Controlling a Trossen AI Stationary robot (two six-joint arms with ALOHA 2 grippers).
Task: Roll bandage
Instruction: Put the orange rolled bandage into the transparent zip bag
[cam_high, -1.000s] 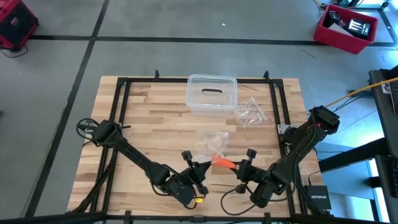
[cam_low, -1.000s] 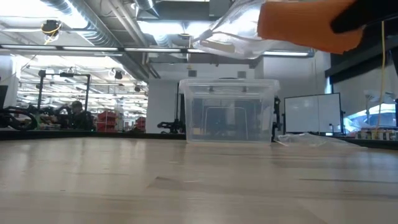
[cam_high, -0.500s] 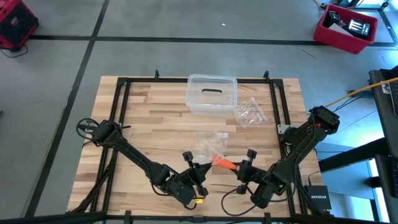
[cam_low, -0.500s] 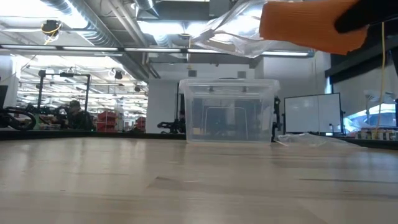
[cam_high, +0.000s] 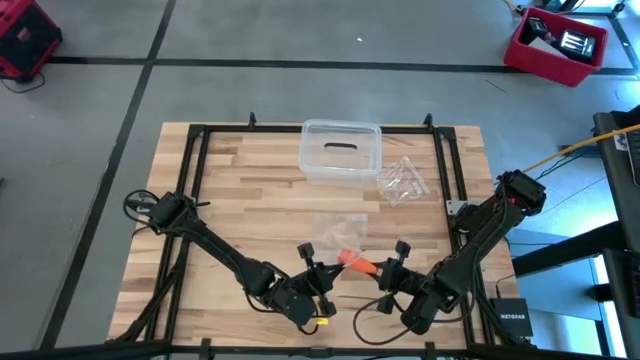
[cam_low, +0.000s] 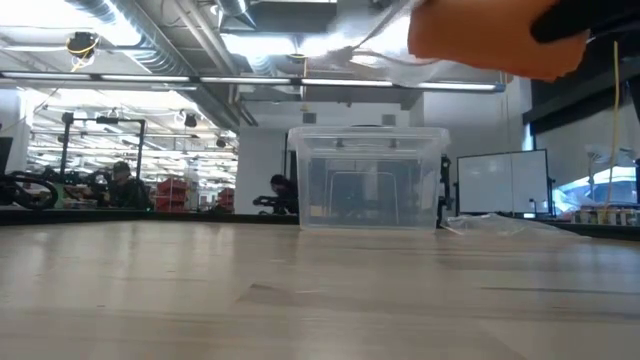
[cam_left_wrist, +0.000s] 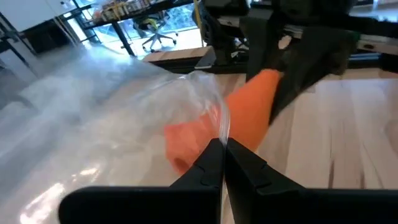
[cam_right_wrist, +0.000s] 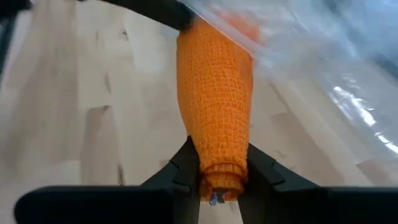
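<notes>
Bandage first: the bright orange soft fabric bandage hangs in the air above the wooden table, a little way out at about five o'clock from the table's centre, stretched between the two arms. The right gripper is clenched on one end of it, and in the right wrist view the ribbed orange fabric runs away from those fingers as a thick tube. The left gripper is pinched tight on the crinkled clear plastic bag, and the far end of the orange fabric sits inside or against that plastic; I cannot tell which. From the low view the bandage floats well clear of the tabletop.

As I judge it, the job is at an early stage: the bandage looks only partly freed from its wrapper, and no rolling is visible yet. Left to do would be getting the plastic fully off and winding the strip into a compact roll.

At twelve o'clock stands a clear plastic box, with a second crumpled clear bag just beside it at about one o'clock.
</notes>
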